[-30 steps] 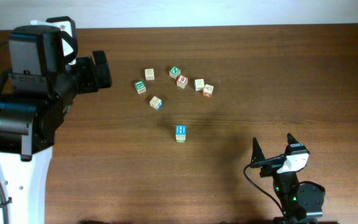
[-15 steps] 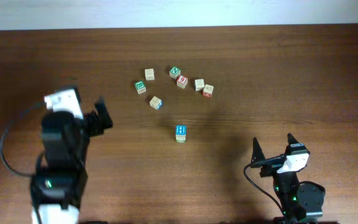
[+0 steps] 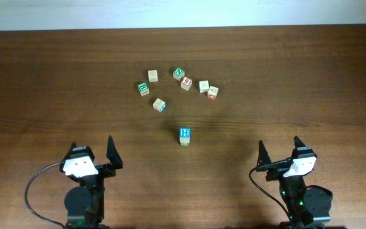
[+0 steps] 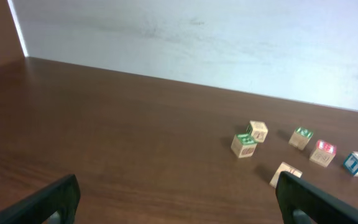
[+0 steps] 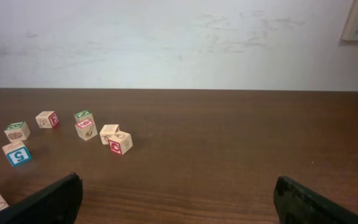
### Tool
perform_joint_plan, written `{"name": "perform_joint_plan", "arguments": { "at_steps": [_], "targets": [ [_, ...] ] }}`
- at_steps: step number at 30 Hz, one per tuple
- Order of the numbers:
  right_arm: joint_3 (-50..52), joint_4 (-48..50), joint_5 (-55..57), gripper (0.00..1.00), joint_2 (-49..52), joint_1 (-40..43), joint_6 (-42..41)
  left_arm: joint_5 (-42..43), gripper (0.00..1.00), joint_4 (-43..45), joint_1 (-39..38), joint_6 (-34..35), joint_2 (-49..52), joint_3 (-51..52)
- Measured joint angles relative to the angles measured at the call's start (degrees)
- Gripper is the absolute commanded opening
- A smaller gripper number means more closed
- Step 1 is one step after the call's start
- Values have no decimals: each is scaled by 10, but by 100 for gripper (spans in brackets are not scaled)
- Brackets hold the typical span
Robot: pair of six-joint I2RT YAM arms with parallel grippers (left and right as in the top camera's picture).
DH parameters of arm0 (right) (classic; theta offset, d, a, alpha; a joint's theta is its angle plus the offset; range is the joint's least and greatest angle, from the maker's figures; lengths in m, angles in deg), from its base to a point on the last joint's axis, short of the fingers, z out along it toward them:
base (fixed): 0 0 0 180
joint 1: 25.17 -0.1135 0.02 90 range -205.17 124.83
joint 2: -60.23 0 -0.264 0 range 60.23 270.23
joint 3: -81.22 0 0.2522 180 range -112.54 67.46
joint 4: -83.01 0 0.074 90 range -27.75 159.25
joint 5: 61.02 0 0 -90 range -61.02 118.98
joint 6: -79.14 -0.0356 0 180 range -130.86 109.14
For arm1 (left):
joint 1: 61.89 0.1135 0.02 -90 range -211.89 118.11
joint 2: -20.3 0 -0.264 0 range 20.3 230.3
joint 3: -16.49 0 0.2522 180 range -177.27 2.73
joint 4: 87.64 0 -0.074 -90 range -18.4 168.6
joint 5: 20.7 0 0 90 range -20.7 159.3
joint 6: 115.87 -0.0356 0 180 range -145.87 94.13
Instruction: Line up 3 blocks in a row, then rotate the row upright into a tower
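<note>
Overhead: blocks [image 3: 159,104] scattered upper centre of worktop [image 3: 310,76]; H block [image 3: 184,135] lowest, mid-frame, midway between left tool [image 3: 91,143] and right tool [image 3: 278,142]. Both tools at lower frame, jaws wide apart, empty. Neither arm clearly nearer.

Overhead down, wrists low; blocks [image 3: 159,104] shared
</note>
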State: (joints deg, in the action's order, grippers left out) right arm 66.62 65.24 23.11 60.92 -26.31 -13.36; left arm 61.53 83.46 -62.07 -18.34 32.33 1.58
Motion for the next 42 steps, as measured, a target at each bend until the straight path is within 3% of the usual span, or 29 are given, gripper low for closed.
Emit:
{"name": "perform_joint_plan", "arguments": {
  "at_steps": [8, 42],
  "targets": [
    [0, 0, 0, 98, 0, 0, 0, 1, 99, -88, 0, -62, -112, 3],
    [0, 0, 0, 98, 0, 0, 0, 18, 99, -90, 0, -76, -112, 3]
  ]
}}
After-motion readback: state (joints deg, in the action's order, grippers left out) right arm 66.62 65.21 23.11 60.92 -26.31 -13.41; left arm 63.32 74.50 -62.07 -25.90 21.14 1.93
